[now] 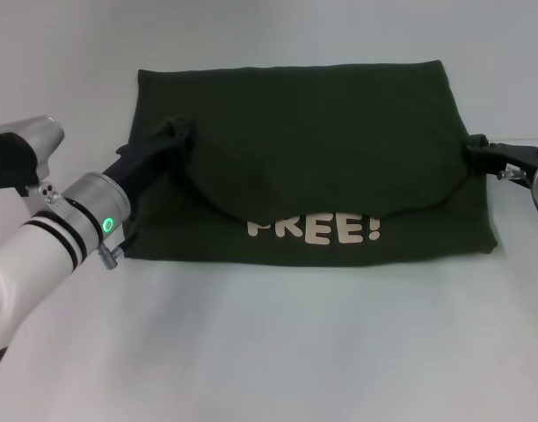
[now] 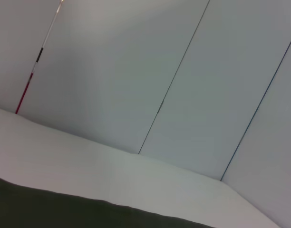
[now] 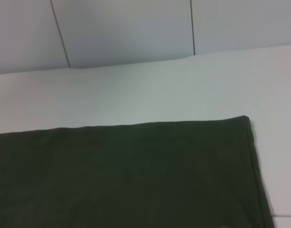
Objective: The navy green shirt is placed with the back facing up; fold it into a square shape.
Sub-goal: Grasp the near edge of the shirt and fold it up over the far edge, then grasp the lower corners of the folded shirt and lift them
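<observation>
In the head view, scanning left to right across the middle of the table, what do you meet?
Left arm's silver wrist with green light → left tool gripping the cloth → large dark olive-green cloth shirt with cream "FREE!" lettering → right tool at the shirt's right edge.

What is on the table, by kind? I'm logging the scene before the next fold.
Shirt: 1, the dark green shirt, partly folded, cream lettering showing.
Robot hands: 2, the left hand pinching the shirt's left side and the right hand at its right edge.
Table: 1, the white table.
Total: 4.
</observation>
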Controlling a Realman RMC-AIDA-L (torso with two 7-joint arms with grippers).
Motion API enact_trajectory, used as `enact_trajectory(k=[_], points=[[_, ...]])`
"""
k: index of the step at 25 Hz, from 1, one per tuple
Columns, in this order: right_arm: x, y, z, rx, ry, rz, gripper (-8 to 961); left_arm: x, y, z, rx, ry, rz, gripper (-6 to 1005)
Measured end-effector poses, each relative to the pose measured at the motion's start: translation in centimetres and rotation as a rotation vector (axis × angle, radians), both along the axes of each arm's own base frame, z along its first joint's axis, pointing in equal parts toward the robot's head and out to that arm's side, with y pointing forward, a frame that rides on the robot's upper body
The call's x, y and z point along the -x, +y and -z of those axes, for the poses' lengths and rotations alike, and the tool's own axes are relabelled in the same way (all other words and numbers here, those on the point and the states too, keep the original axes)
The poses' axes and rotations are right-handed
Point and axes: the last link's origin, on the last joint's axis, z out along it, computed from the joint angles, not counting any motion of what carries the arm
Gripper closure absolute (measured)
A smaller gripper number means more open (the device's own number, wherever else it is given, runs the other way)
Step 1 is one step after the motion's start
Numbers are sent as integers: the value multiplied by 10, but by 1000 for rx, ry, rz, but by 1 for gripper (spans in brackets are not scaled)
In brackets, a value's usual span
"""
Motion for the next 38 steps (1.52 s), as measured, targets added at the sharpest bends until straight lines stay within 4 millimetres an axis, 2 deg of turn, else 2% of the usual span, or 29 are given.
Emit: enact_trajectory(k=[4, 7, 10, 13, 20, 24, 29, 38], points=[[-3, 0, -6, -15, -12, 0, 852, 5, -1, -5, -11, -24, -18, 747], [-4, 1, -11, -25, -17, -2, 840, 12, -5, -16, -25, -105, -31, 640], [-5, 2, -18, -32, -12, -9, 607, 15, -15, -27, -40, -186, 11, 516], [-5, 0, -25, -12, 38, -32, 475, 18, -29, -40, -53, -246, 77, 384], [-7, -28, -46, 118, 247, -96, 218, 33, -61, -52, -13, -259, 158, 299], [-9, -48, -54, 186, 334, -125, 220, 42, -75, -54, 20, -212, 184, 251], [-8, -65, -63, 261, 438, -128, 223, 56, -84, -51, 84, -83, 172, 250], [-11, -70, -70, 279, 499, -95, 227, 84, -82, -35, 169, 157, 62, 252]])
